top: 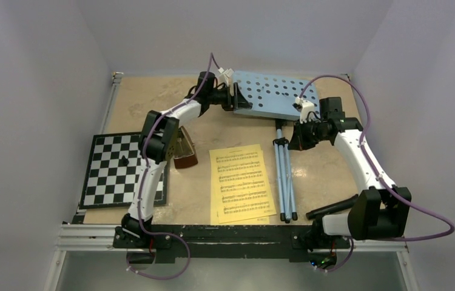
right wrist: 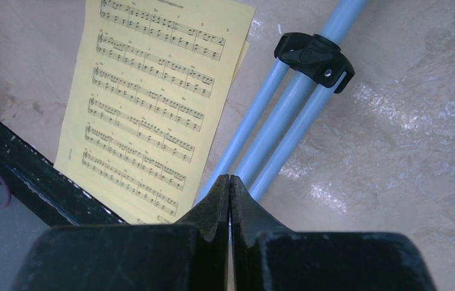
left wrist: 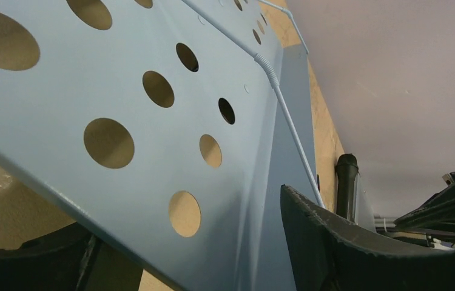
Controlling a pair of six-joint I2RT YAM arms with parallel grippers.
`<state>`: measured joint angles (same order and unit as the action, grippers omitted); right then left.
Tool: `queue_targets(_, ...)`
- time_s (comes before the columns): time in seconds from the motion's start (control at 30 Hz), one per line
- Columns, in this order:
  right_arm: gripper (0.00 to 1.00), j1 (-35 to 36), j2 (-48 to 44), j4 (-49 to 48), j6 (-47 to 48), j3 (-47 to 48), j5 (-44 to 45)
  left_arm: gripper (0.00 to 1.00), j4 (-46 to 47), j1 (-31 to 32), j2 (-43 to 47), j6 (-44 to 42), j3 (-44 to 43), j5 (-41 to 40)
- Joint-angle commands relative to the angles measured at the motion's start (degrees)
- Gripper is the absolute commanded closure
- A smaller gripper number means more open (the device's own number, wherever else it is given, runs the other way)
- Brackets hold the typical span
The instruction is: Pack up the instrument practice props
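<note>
Stand pack-up: plate not in hand. Music stand [top: 261,100] lay on counter [top: 328,176], plate between left end effector's [top: 233,97] parted fingers; not clamped. Right end effector [right wrist: 230,180] closed empty, legs [right wrist: 286,121] just ahead. Next: get firm grip.

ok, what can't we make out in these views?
Metronome: top view, the left arm covers part of it.
Chess piece: top view, too small to identify.
Sheets: top view, stacked, count unclear.
</note>
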<state>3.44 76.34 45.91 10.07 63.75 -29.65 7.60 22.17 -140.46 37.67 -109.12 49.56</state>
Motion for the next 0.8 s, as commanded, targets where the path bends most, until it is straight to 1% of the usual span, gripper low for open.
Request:
queue_targets(0.0,1.0,-0.5,0.7,0.8,0.7,2.1,-1.4,0.2,1.6,0.0,2.6,-2.6,-1.1,1.1)
queue_targets(0.13,1.0,-0.5,1.6,0.1,0.0,3.2,-1.8,0.16,-5.0,-0.1,5.7,-3.9,-0.5,-8.5)
queue_targets(0.3,1.0,-0.5,2.2,-0.4,0.2,4.3,-0.3,0.15,-7.5,-0.3,11.7,-2.7,3.0,-14.5)
queue_targets(0.33,1.0,-0.5,2.2,-0.6,0.4,4.4,0.0,0.12,-9.7,-0.3,12.8,-2.6,3.6,-15.6)
queue_targets(0.37,1.0,-0.5,2.2,-0.6,0.5,4.5,0.3,0.09,-10.0,-0.3,13.8,-2.6,4.2,-16.7)
queue_targets(0.4,1.0,-0.5,2.2,-0.8,0.5,4.5,0.6,0.02,-10.5,-0.4,14.7,-2.6,4.6,-17.7)
queue_targets(0.47,1.0,-0.5,2.3,-1.0,0.5,4.4,1.4,0.01,-11.5,-0.5,16.0,-2.8,4.6,-19.9)
queue_targets(0.53,1.0,-0.5,2.2,-1.1,0.2,4.1,2.3,0.01,-14.8,-0.5,16.9,-3.7,3.7,-23.1)
queue_targets(0.57,0.96,-0.5,2.3,-1.3,-0.1,4.0,3.3,0.01,-16.9,-0.6,17.3,-4.0,3.1,-25.5)
queue_targets(0.6,0.87,-0.5,2.3,-1.3,-0.4,3.9,5.0,0.01,-18.9,-0.6,17.9,-3.9,2.8,-27.7)
queue_targets(0.63,0.75,-0.4,2.1,-1.2,-0.8,3.7,5.7,0.01,-21.1,-0.8,18.6,-3.7,2.7,-30.1)
queue_targets(0.67,0.57,-0.3,2.0,-0.9,-1.6,3.4,6.3,0.01,-22.9,-0.9,19.4,-3.4,2.8,-31.8)
queue_targets(0.7,0.42,-0.1,1.8,-0.6,-2.3,3.0,7.2,0.01,-24.1,-1.1,20.3,-3.2,2.9,-32.7)
queue_targets(0.73,0.2,0.5,1.6,-0.1,-2.8,2.7,8.1,0.01,-24.7,-1.4,21.5,-3.4,3.1,-33.0)
queue_targets(0.77,0.03,1.2,1.5,0.2,-3.2,2.3,9.2,0.01,-25.1,-1.7,22.7,-3.6,2.9,-33.0)
